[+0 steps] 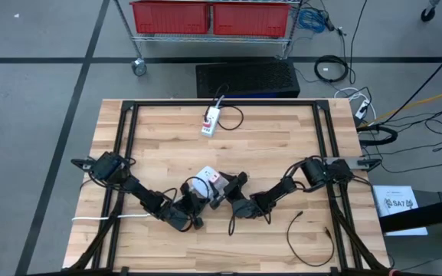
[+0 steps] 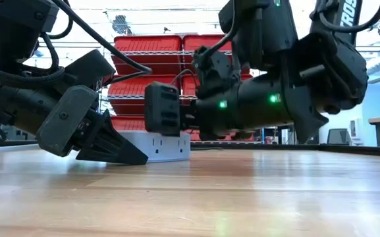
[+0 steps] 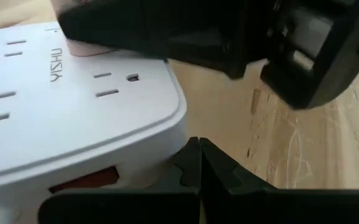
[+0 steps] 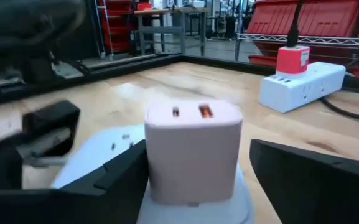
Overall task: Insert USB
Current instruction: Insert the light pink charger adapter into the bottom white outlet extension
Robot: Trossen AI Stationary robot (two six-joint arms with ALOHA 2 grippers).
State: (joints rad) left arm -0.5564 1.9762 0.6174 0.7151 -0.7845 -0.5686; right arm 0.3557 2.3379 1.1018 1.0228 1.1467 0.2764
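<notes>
My right gripper (image 4: 198, 180) holds its fingers spread around the pink USB charger (image 4: 193, 149) plugged into the white power strip (image 3: 61, 106); my left gripper (image 3: 199, 163), fingers closed, rests just beside the strip.

I am looking across a light wooden table (image 1: 282, 146) standing on a grey floor (image 1: 37, 92). Behind it, a wire rack (image 1: 213, 34) on casters is holding red bins (image 1: 171, 17), and cables (image 1: 427, 123) are lying alongside.
</notes>
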